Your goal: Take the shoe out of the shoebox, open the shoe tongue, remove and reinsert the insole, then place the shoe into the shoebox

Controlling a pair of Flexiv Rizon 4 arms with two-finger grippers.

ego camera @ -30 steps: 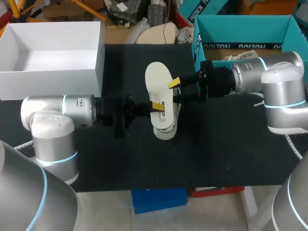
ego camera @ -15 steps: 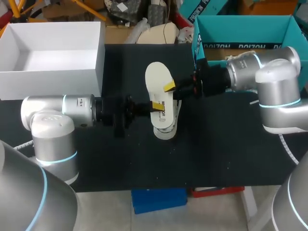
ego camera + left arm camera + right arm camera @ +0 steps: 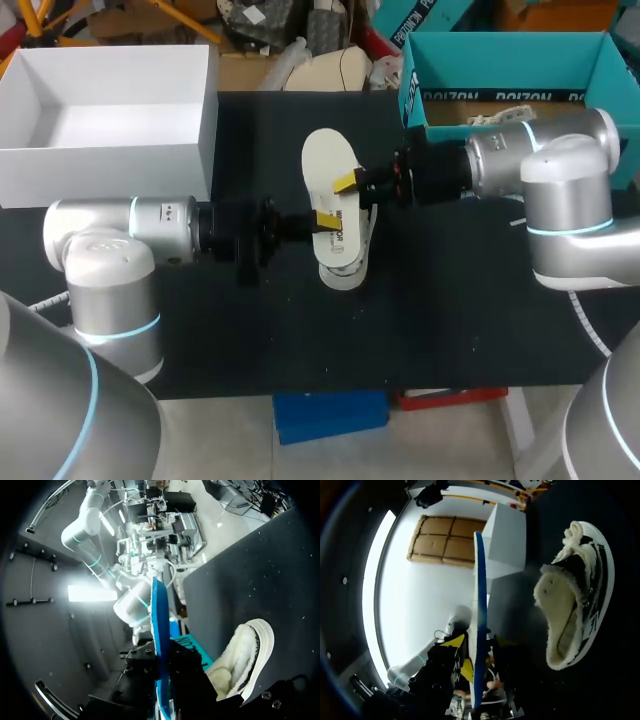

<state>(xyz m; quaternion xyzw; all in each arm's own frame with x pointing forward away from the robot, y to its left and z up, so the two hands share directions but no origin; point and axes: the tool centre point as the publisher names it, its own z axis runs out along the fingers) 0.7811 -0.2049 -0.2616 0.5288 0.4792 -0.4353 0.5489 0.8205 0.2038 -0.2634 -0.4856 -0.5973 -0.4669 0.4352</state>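
Roughly halfway, I judge. The black-and-white sneaker with the fleecy cream lining [image 3: 345, 268] lies on the black table [image 3: 450, 320], out of the open white cardboard shoebox [image 3: 100, 160], which stands well apart to the shoe's left and farther back. In the right wrist view the shoe's mouth gapes wide, so the tongue looks opened. The flat cream insole with the blue underside [image 3: 328, 165] is out of the shoe and held in the air just above it.

The left end effector [image 3: 325, 218] comes in from the shoe's left and is closed on the insole near its printed end. The right end effector [image 3: 347, 183] comes in from the shoe's right and sits at the insole's edge. Both wrist views show the insole edge-on, but I cannot tell whether the right one has clamped it.

Taking the shoe out, opening the tongue and removing the insole appear done. What is left is to slide the insole back inside, then put the shoe into the shoebox.
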